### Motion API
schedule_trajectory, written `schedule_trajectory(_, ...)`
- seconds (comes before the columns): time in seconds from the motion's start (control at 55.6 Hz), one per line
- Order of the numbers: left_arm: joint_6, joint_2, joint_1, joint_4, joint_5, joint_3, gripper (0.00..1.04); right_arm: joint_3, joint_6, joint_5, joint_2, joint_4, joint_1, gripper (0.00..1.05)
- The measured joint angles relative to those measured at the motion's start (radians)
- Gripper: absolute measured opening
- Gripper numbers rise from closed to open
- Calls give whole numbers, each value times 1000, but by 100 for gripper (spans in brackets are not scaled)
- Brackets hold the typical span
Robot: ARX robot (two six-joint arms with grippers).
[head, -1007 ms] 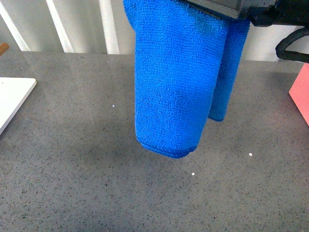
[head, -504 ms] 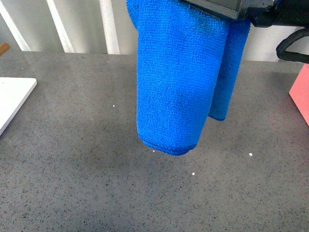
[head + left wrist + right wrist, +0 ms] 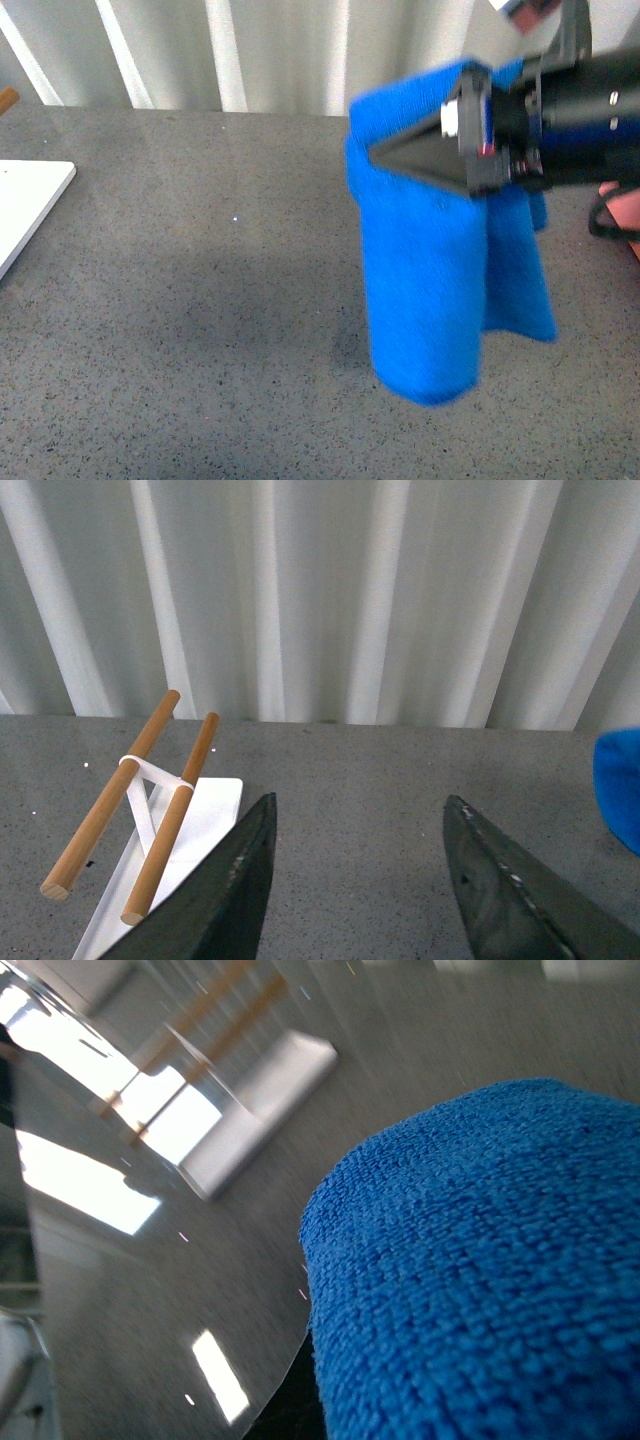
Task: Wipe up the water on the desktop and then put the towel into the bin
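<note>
**One towel aloft over speckled grey stone**

One blue towel (image 3: 425, 300) hangs in two folds over the desktop (image 3: 180, 300), well to the right of the white board (image 3: 25, 205) as we see it from the front. The right gripper (image 3: 390, 155) pinches its upper part. We cannot tell whether its hem touches the stone. Near the board, which carries two wooden rods (image 3: 110, 800), the left gripper (image 3: 360, 880) is spread and empty. Beyond the board rises a white ribbed wall (image 3: 280, 50).
</note>
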Motion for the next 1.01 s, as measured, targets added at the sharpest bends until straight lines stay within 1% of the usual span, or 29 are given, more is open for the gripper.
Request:
schedule_trajectory(0.072, 0, 0, 0, 0, 0, 0, 68, 22, -121, 87, 12, -225, -15, 5)
schedule_trajectory(0.09, 0, 0, 0, 0, 0, 0, 73, 31, -173, 114, 21, -293, -25, 5)
schedule_trajectory(0.126, 0, 0, 0, 0, 0, 0, 80, 48, -223, 149, 40, -377, -38, 5)
schedule_trajectory(0.18, 0, 0, 0, 0, 0, 0, 89, 70, -288, 196, 73, -453, -51, 5)
schedule_trajectory(0.252, 1, 0, 0, 0, 0, 0, 99, 97, -342, 253, 120, -511, -63, 5)
schedule_trajectory(0.342, 2, 0, 0, 0, 0, 0, 97, 126, -391, 318, 190, -526, -72, 5)
schedule_trajectory(0.45, 2, 0, 0, 0, 0, 0, 98, 185, -423, 395, 293, -513, -70, 5)
schedule_trajectory(0.576, 2, 0, 0, 0, 0, 0, 98, 256, -436, 436, 373, -504, -61, 5)
schedule_trajectory(0.737, 2, -1, 0, 0, 0, 0, 98, 437, -448, 530, 485, -558, -25, 5)
schedule_trajectory(0.791, 2, -1, 0, 0, 0, 0, 98, 526, -457, 572, 527, -584, -2, 5)
schedule_trajectory(0.899, 2, -1, 0, 0, 0, 0, 98, 640, -461, 602, 577, -616, 30, 5)
schedule_trajectory(1.007, 2, -1, 0, 0, 0, 0, 98, 741, -461, 609, 622, -642, 60, 5)
